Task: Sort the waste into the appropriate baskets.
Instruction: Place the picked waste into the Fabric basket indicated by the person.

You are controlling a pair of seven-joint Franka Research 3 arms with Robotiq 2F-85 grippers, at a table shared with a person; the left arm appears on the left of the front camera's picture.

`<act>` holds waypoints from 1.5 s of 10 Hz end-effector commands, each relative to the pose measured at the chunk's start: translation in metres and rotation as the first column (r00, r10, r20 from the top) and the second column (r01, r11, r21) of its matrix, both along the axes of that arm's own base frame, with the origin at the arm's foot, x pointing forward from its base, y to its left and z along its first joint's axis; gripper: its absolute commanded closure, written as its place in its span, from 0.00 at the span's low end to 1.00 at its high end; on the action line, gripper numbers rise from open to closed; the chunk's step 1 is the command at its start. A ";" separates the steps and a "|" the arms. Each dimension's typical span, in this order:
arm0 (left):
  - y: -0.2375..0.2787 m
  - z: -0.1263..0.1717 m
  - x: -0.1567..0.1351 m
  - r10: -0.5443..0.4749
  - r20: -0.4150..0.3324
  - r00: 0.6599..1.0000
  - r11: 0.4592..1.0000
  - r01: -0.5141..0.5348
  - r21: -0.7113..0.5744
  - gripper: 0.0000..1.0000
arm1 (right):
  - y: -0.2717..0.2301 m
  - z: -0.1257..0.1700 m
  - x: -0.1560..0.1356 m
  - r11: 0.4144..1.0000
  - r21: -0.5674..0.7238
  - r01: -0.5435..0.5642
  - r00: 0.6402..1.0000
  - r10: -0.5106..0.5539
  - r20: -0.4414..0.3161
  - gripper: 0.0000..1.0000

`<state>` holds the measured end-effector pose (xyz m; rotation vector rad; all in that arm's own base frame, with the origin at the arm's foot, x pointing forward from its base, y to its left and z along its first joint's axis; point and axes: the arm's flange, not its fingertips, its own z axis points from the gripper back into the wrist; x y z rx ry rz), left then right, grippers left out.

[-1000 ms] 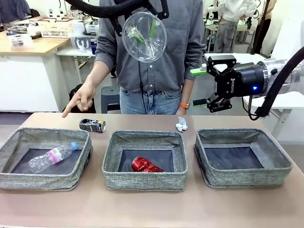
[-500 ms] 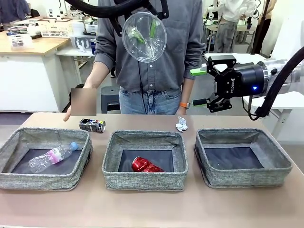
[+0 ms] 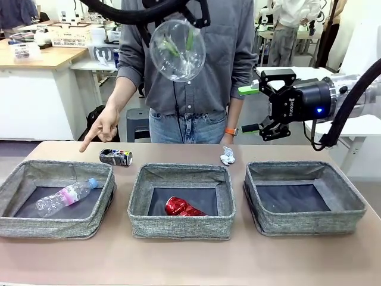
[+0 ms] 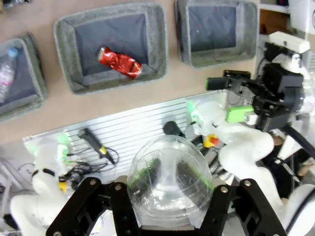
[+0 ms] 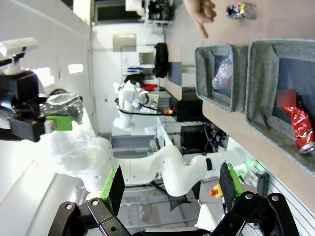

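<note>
Jaws of the left arm are squeezing the clear round plastic cup high over the counter's near edge, likely awaiting a cue from the person's pointing hand. Jaws of the right arm are gaping empty over the near right side.

Three low grey woven-fabric baskets sat in a row. A clear pink-labelled plastic bottle lay in the left basket, a crushed red can in the middle basket. Just beyond them lay a dark printed can and a crumpled white paper wad. The left tool held a clear plastic cup aloft.
</note>
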<state>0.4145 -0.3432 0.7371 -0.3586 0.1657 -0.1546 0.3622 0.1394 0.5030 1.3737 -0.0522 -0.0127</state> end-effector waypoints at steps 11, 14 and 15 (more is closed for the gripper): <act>0.289 -0.234 -0.015 0.299 0.055 0.953 0.946 -0.303 0.111 0.77 | 0.000 0.000 0.002 1.000 0.017 -0.006 1.000 0.005 0.014 0.00; 0.308 -0.247 -0.012 0.349 0.060 0.935 0.929 -0.353 0.113 0.77 | 0.000 0.000 0.002 1.000 0.017 -0.006 1.000 0.005 0.014 0.00; 0.309 -0.248 -0.012 0.343 0.057 0.937 0.931 -0.348 0.110 0.77 | 0.000 0.000 0.002 1.000 0.017 -0.006 1.000 0.005 0.014 0.00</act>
